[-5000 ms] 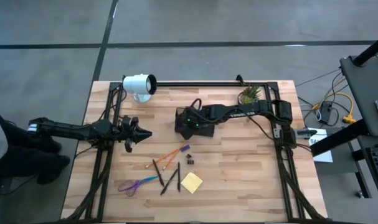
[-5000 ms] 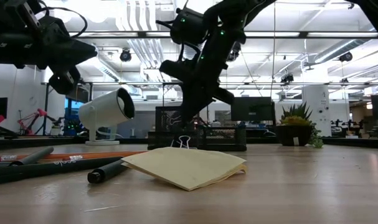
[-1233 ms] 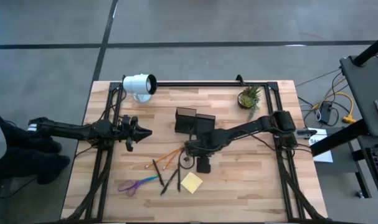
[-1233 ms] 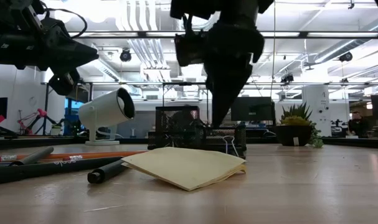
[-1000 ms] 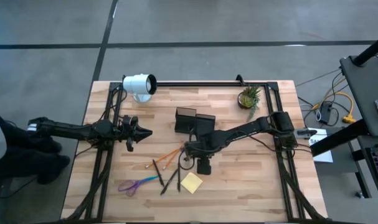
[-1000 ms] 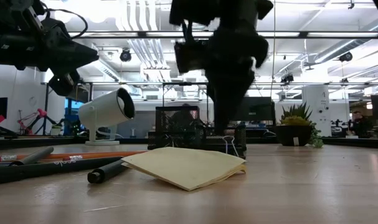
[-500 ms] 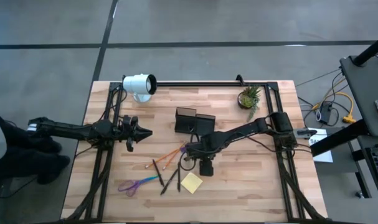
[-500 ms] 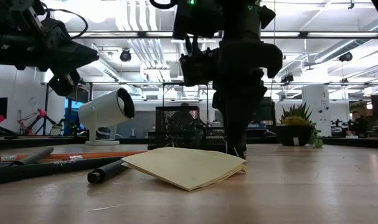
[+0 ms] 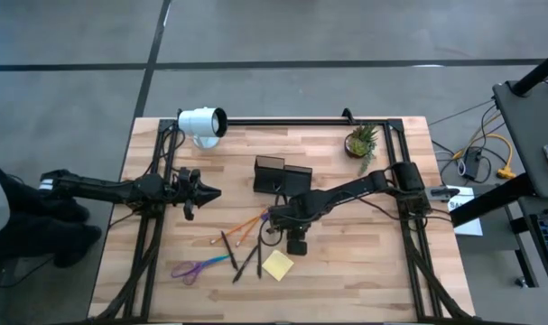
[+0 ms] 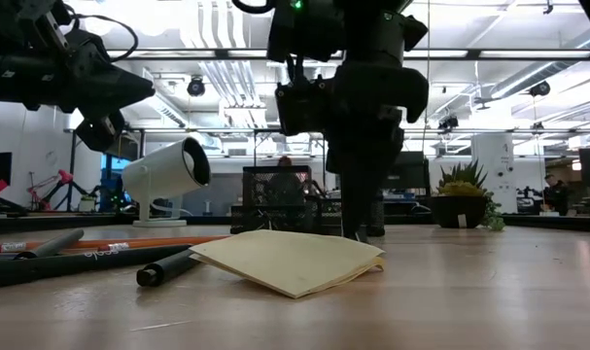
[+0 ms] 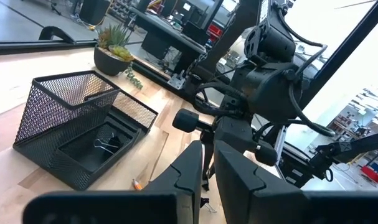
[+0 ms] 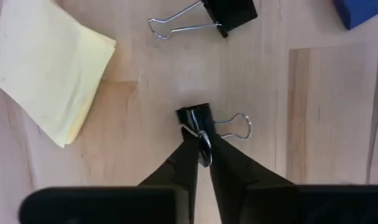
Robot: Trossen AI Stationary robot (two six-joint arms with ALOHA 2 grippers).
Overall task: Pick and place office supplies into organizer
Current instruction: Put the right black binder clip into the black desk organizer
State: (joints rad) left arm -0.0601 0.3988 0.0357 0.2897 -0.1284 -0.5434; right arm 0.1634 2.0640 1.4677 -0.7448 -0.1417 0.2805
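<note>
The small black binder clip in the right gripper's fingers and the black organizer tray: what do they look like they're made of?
The small black binder clip, pinched by the right gripper, looks like painted sheet metal with bare wire handles: a matte black body and shiny silver loops. The black mesh organizer tray appears to be coated metal wire mesh, since the table shows through its fine grid; coated metal is a guess from its look.
</note>
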